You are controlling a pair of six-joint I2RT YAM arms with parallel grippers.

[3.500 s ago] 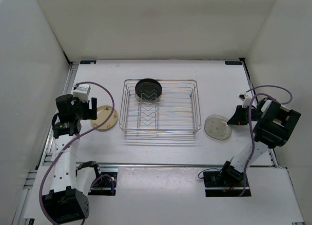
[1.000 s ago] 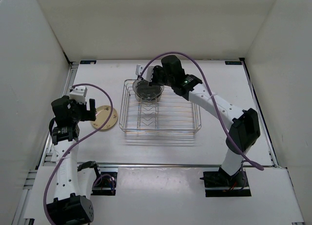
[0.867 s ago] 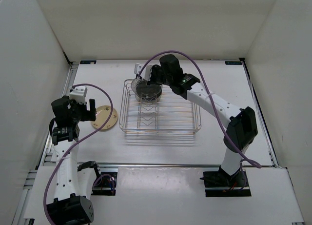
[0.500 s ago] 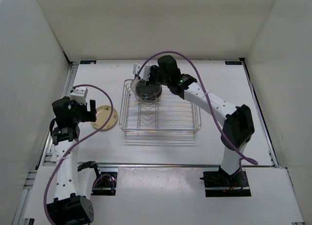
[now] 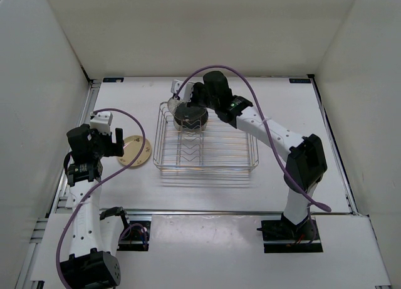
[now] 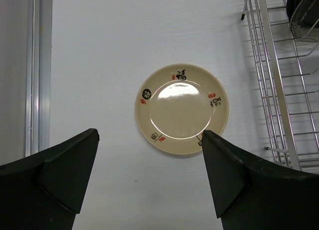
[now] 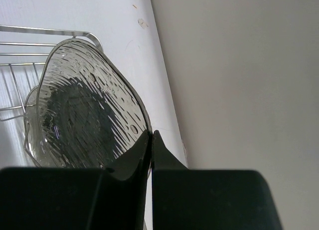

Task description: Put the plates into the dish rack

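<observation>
My right gripper is shut on the rim of the translucent greyish plate, which it holds on edge over the back left corner of the dish rack. The black plate stands in the rack's dividers right beside it and shows darkly through the clear plate. From above, the right gripper reaches across the rack. The cream-yellow plate lies flat on the table left of the rack. My left gripper hovers open above the cream plate's near edge, holding nothing.
The rack's left wall runs close to the cream plate's right side. A metal rail borders the table on the left. White walls enclose the table at the back and sides, and the back wall is close behind the held plate.
The right arm has carried the translucent plate from the table at the right to the rack's back left corner, edging left in the last second. The left arm has hardly moved.
</observation>
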